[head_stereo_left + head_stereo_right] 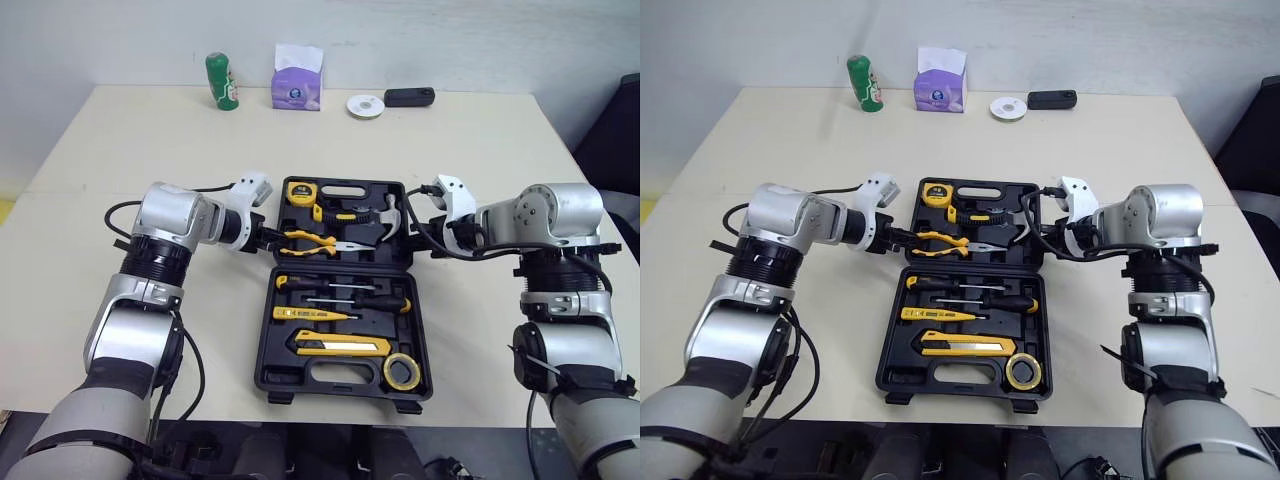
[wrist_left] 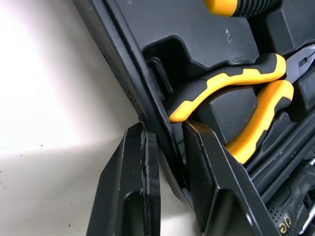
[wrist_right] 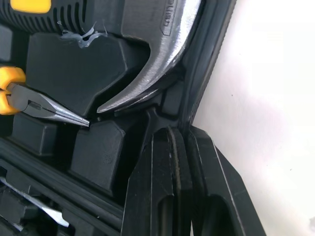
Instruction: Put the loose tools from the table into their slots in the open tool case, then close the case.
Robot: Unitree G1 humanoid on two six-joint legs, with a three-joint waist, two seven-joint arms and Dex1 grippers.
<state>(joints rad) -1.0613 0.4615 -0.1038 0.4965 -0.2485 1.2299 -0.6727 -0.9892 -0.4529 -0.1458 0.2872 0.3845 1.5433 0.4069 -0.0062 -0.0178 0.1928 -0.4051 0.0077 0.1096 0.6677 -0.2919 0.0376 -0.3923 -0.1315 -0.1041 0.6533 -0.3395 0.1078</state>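
Clamping side walls of textured black plastic tool case point(image 1: 330, 375), left hand point(image 2: 165, 142), right hand point(image 3: 184, 135), both closed

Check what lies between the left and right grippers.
The far half of the black plastic tool case, holding yellow-handled pliers and a steel claw hammer, seen in the head views. The left gripper and right gripper each clamp a side wall.

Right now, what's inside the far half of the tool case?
Tape measure, hammer and pliers sit slotted. Left pincer and right pincer clamp the tool case walls; whatever lies under the tools is covered.
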